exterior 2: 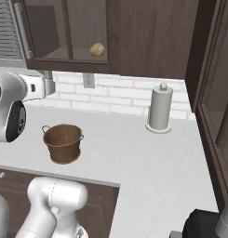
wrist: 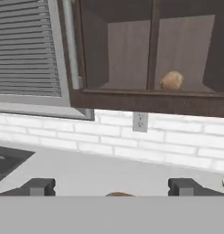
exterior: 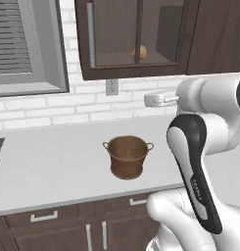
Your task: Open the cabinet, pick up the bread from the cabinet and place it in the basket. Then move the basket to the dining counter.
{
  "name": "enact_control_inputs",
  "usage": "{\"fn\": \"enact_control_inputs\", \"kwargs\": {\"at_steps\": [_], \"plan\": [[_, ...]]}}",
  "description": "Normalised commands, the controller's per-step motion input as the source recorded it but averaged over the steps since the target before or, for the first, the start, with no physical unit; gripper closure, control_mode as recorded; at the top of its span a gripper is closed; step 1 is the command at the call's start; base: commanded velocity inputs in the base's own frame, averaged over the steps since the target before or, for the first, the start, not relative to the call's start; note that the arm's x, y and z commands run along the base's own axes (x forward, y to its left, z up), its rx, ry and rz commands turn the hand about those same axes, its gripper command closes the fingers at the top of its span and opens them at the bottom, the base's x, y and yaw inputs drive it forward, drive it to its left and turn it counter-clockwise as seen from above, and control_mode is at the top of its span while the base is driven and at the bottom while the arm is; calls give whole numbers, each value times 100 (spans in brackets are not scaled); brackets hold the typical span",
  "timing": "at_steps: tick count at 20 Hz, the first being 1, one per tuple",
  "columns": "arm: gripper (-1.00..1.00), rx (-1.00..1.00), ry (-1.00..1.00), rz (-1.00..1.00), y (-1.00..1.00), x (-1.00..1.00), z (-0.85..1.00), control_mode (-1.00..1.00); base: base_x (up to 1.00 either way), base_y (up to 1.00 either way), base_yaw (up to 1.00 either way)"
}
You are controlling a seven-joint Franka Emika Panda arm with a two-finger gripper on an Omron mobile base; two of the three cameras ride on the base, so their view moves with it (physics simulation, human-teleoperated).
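wall: white brick [exterior: 53,110] | window: grey blinds [exterior: 11,41] | worktop: pale [exterior: 48,166]

Lighting is even and diffuse throughout, with no glare and no strong highlights. The basket [exterior: 127,156] casts only a faint soft shadow on the pale worktop [exterior: 53,166], and the cabinet [wrist: 150,55] interior reads dim. Rendering is slightly soft, with no edge distortion.

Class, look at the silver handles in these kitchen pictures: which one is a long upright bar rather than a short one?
The handle on the glass-paned cabinet, running vertically along its left door edge. The drawer handles below the worktop are short.
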Motion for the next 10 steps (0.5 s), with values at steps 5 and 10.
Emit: {"fn": "enact_control_inputs", "kwargs": {"at_steps": [5, 10], "plan": [[-100, 10, -47, -4, 70, 11, 46, -100, 0, 0, 0], [-100, 3, -42, -5, 46, 29, 3, -100, 0, 0, 0]]}}
